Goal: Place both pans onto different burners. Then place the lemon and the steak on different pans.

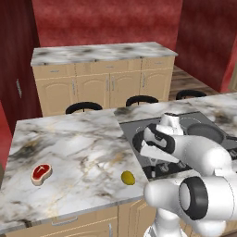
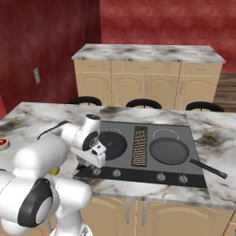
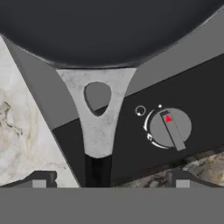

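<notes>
Two pans (image 2: 169, 150) (image 2: 112, 143) on cooktop (image 2: 193, 177) either side of vent (image 2: 139, 146); steak (image 1: 40, 173) & lemon (image 1: 128, 177) on counter (image 1: 69, 148) to its left.

You look down on a black pan (image 3: 109, 30), its grey handle bracket (image 3: 98, 113) pointing between your tool's (image 3: 107, 181) spread fingertips (image 3: 39, 180); a knob (image 3: 169, 127) sits right, marble desk (image 3: 22, 131) left.

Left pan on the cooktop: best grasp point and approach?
Grip the left pan by its thin dark handle, just behind the grey bracket, coming down from above with fingers either side. The handle is narrow and straight; the bowl is probably too wide for the gripper.
</notes>
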Controlling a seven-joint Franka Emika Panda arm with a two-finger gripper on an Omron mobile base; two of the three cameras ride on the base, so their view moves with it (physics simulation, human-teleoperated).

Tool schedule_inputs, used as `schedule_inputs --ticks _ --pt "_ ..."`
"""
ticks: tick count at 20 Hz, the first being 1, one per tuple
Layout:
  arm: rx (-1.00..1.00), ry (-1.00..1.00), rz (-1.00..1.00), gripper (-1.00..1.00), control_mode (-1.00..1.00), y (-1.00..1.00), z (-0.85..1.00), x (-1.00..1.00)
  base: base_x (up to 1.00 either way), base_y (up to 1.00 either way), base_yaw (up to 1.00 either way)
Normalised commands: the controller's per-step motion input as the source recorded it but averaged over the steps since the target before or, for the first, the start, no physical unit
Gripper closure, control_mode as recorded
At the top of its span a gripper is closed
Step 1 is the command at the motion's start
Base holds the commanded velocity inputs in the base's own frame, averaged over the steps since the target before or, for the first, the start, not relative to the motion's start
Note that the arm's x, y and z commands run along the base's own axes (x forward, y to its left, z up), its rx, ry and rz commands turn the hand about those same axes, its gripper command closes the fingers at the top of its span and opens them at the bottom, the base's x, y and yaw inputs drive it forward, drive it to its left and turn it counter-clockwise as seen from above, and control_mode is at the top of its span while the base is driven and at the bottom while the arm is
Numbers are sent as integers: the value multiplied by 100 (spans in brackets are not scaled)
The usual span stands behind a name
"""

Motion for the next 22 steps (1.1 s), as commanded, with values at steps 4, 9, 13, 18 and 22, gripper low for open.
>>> schedule_inputs --ticks 4,9,13,18,22 --pt "0 -12 4 -100 -100 34 48 -52 0 0 0" --pt "-8 -7 8 -100 -100 58 50 -60 0 0 0" --pt "-1 -3 1 -100 -100 62 52 -50 0 0 0" --pt "0 -2 0 -100 -100 41 56 -32 0 0 0" --pt "1 -5 7 -100 -100 19 62 -23 0 0 0"
